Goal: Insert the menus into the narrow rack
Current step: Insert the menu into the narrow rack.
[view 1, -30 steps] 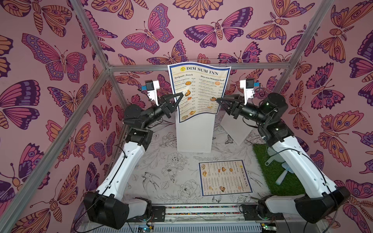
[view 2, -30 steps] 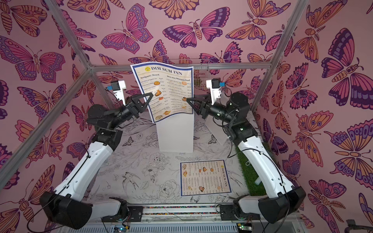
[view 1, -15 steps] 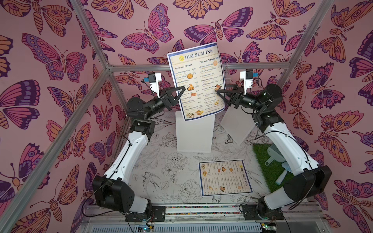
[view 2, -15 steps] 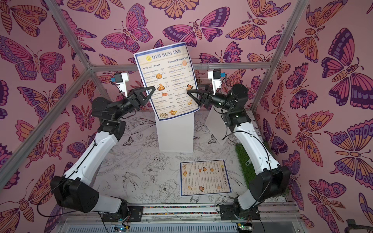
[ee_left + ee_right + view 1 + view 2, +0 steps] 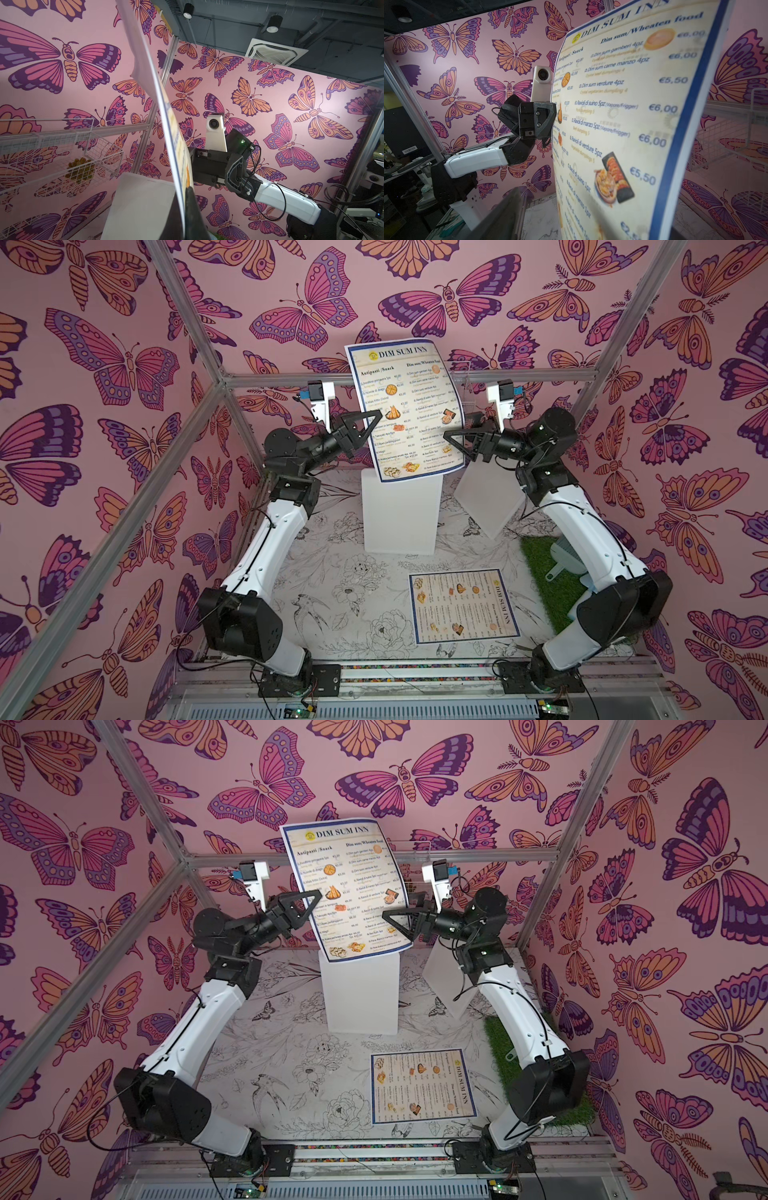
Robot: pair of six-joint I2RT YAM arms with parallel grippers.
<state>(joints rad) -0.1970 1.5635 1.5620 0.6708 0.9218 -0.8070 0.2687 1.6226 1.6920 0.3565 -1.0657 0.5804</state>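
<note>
Bright even light, soft shadows, wide-angle bowing at edges, blur on near menu (image 5: 623, 135)

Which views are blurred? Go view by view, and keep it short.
Right wrist view: the held menu fills the frame and its print is smeared near the lens, while the left gripper behind it is crisp. Left wrist view: that menu shows edge-on and soft at its near end; the wire rack is sharp. Both top views: even light, sharp; the flat menu has a readable heading.

The raised menu (image 5: 405, 406) at the black left gripper (image 5: 376, 421) is cream with a blue border; walls (image 5: 124, 364) pink with purple-and-orange butterflies; table (image 5: 332, 593) white with black floral line-drawings.
</note>
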